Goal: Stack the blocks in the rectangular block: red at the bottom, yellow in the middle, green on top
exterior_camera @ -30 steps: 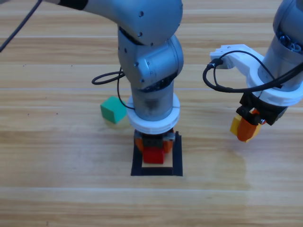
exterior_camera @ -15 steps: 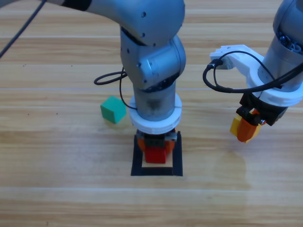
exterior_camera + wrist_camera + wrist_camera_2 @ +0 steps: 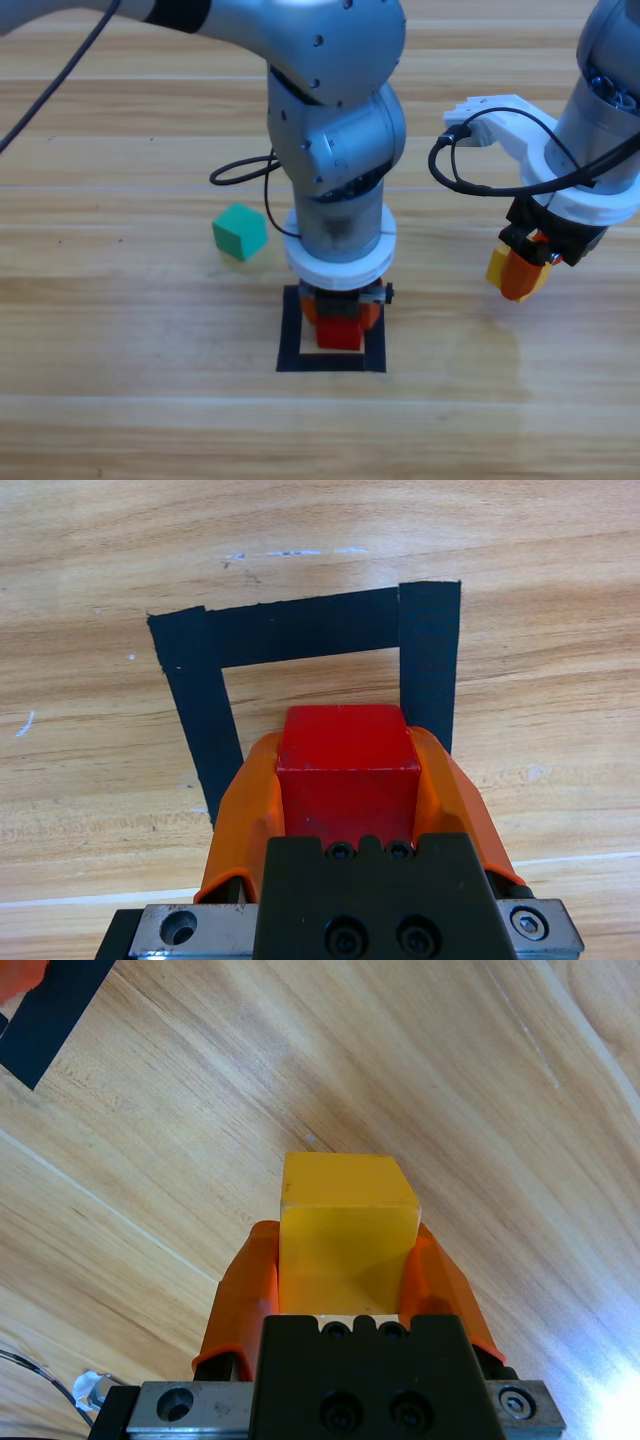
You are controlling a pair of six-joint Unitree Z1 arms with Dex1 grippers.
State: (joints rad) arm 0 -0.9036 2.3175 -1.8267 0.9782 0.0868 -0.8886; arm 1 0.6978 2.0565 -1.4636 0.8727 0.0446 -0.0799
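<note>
On the table (image 3: 120, 330), three cubes, one red (image 3: 340, 334), one yellow (image 3: 497, 264), one green (image 3: 239, 232)

cube (image 3: 339, 334) red | cube (image 3: 345, 1218) yellow | cube (image 3: 239, 232) teal-green | tape outline (image 3: 300, 630) black

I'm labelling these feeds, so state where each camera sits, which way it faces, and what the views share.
High view: fixed above the table, looking down; both grey arms enter from the top, green cube lies loose.
Left wrist view: on the left arm, looking along the left hand, shut on the red cube over the tape square.
Right wrist view: on the right arm, looking along the right hand, shut on the yellow cube.
Shared: high and left wrist views both show red cube and tape square.
</note>
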